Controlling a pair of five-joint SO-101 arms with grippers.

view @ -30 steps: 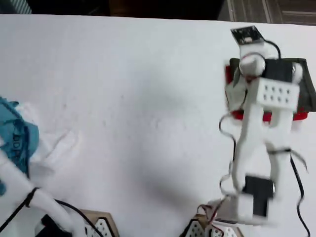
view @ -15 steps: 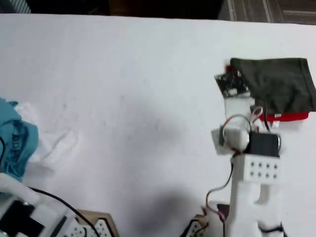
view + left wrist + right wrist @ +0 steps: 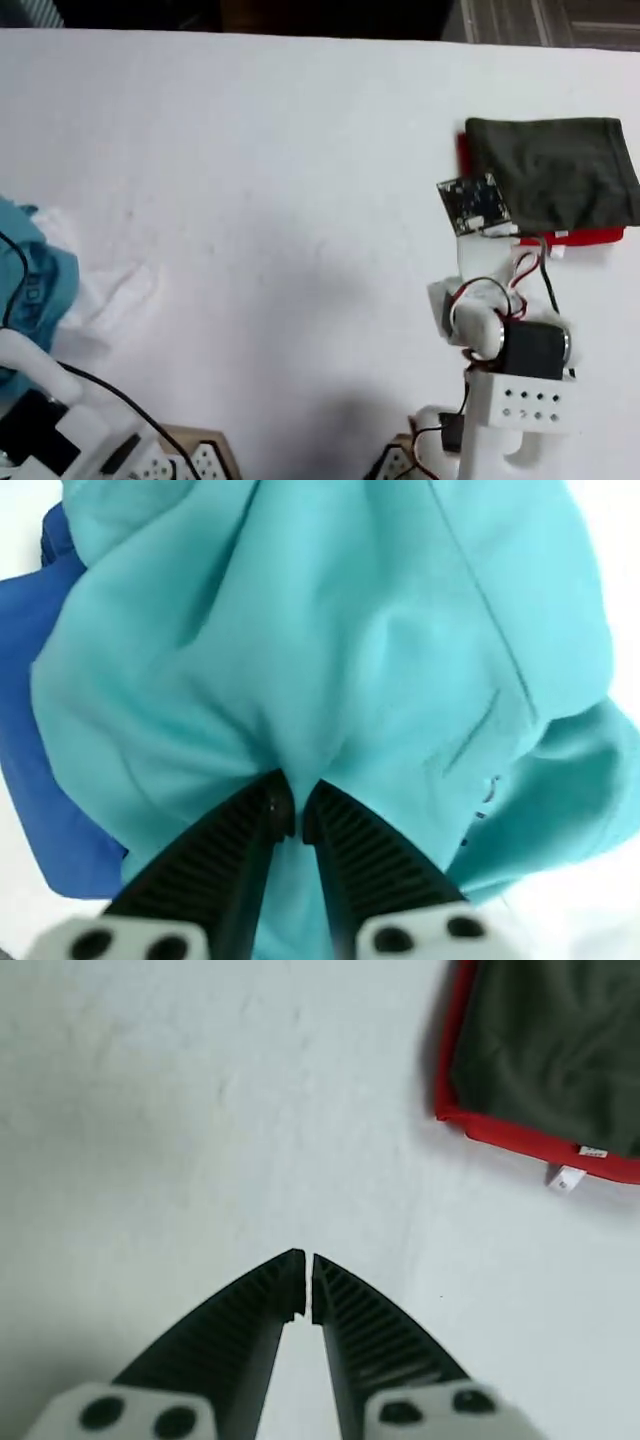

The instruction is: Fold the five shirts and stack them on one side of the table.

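I'm pinching a ridge of the teal shirt (image 3: 330,630) with the left hand (image 3: 295,810), fingers nearly together and cloth bunching around the tips. A blue shirt (image 3: 60,810) is lying under it, showing at the left edge of that frame.

I'm holding the right hand (image 3: 307,1285) pressed together with nothing in it, over bare tabletop (image 3: 150,1110). The folded dark shirt (image 3: 560,1050) is sitting on the red shirt (image 3: 520,1140) at upper right of that frame, apart from the tips.

In the high view the teal shirt is lying at the far left edge. The folded pair is lying at right with its long axis running left-right, and open tabletop is lying between them. The left arm (image 3: 40,400) is nearer the teal shirt, so I'm judging the coming pull goes rightward to centre. The right arm (image 3: 510,350) is sitting tucked low in the frame.
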